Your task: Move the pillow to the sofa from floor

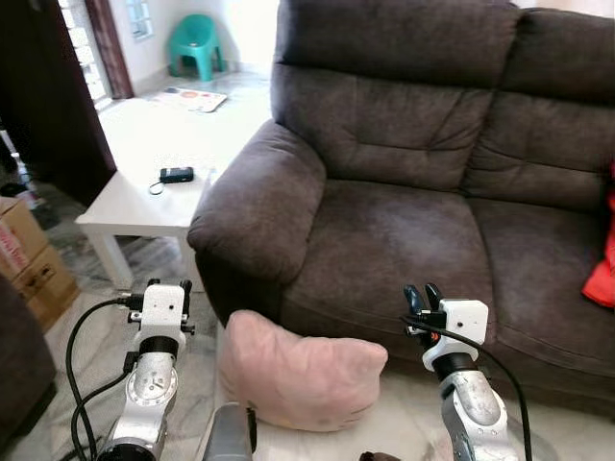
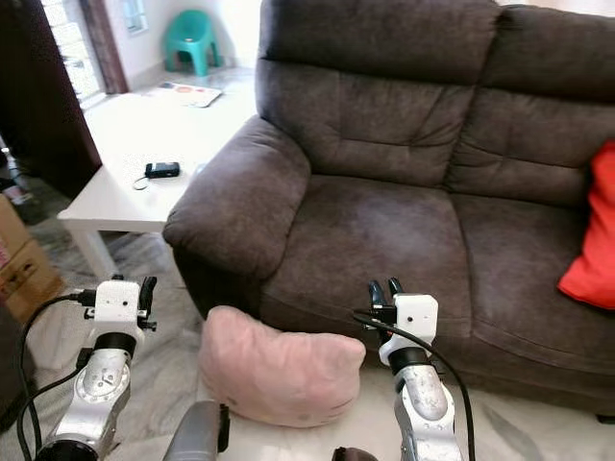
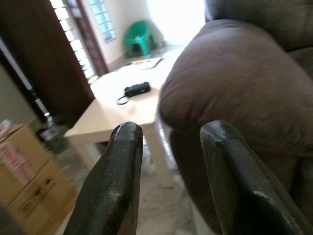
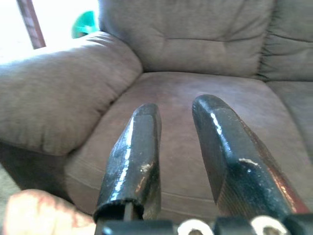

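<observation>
A pink pillow (image 1: 298, 379) lies on the tiled floor, leaning against the front of the dark brown sofa (image 1: 404, 230), below its left seat. My left gripper (image 1: 168, 285) is raised to the pillow's left, in front of the sofa's armrest (image 3: 234, 83); its fingers (image 3: 112, 181) stand open with nothing between them. My right gripper (image 1: 422, 294) hovers above the pillow's right end, before the seat cushion (image 4: 195, 98), open and empty. A pink corner of the pillow (image 4: 39, 213) shows beneath the right fingers (image 4: 132, 156).
A low white table (image 1: 144, 197) with a small black device (image 1: 176, 175) stands left of the sofa. Cardboard boxes (image 1: 29, 254) sit at the far left. A red cushion (image 2: 591, 230) lies on the sofa's right seat. A green plastic chair (image 1: 197, 43) stands far back.
</observation>
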You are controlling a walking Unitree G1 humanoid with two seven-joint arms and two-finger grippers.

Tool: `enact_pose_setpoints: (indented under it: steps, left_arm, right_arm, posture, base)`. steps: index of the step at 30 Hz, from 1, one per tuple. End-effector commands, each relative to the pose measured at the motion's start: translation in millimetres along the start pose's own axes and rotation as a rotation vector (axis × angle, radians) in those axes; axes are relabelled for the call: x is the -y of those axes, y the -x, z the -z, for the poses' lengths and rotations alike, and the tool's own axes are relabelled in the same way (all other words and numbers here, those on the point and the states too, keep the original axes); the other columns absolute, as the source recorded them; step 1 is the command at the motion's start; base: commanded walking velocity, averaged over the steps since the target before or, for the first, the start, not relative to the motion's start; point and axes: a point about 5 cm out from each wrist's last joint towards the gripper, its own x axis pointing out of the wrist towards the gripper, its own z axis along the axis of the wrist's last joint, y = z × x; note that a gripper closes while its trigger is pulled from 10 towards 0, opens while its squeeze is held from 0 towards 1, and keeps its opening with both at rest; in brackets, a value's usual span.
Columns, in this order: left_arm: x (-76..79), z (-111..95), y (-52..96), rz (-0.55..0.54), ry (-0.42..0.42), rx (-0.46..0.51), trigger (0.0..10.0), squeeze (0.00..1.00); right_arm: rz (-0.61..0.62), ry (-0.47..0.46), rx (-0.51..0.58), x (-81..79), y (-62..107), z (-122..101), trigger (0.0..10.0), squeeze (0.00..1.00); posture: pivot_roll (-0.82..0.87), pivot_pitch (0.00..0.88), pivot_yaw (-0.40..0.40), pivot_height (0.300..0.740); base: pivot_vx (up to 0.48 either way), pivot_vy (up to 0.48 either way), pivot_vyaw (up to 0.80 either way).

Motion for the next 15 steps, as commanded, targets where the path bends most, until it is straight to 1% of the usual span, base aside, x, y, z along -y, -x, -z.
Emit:
enact_pose_setpoints:
  steps: [1, 4, 7, 12, 15]
  left_arm:
    - [3.2, -3.6, -2.8, 0.016, 0.005, 0.008, 10.0, 0.00]
    - [4.9, -1.9, -2.2, 0.028, 0.012, -0.004, 10.0, 0.00]
    - [5.1, -2.2, -2.1, 0.029, 0.013, -0.001, 10.0, 0.00]
    - [5.3, -2.8, -2.4, 0.036, 0.017, 0.002, 10.0, 0.00]
    - [5.8, -3.6, -2.4, 0.040, 0.021, 0.006, 10.0, 0.00]
  right_arm:
    - [0.003, 0.004, 0.015, 1.9, -1.8, -4.7, 10.0, 0.00]
    - [0.001, 0.007, -0.001, 1.8, -1.9, -3.2, 10.0, 0.00]
    - [0.007, 0.009, -0.004, 2.1, -2.5, -2.9, 10.0, 0.00]
    - [0.003, 0.007, -0.007, 1.5, -3.4, -3.0, 10.0, 0.00]
    - [-0.002, -0.001, 0.005, 0.8, -2.9, -3.8, 10.0, 0.00]
  posture:
    - [0.05, 0.000, -0.069, 0.622]
    - [0.05, 0.000, -0.067, 0.622]
    - [0.05, 0.000, -0.066, 0.612]
    - [0.05, 0.000, -0.067, 0.582]
    - [0.05, 0.000, -0.067, 0.578]
  base:
    - [0.000, 0.000, 0.00]
    - [0.000, 0.000, 0.00]
    - [0.000, 0.000, 0.00]
    - [0.000, 0.000, 0.00]
    - [0.000, 0.000, 0.00]
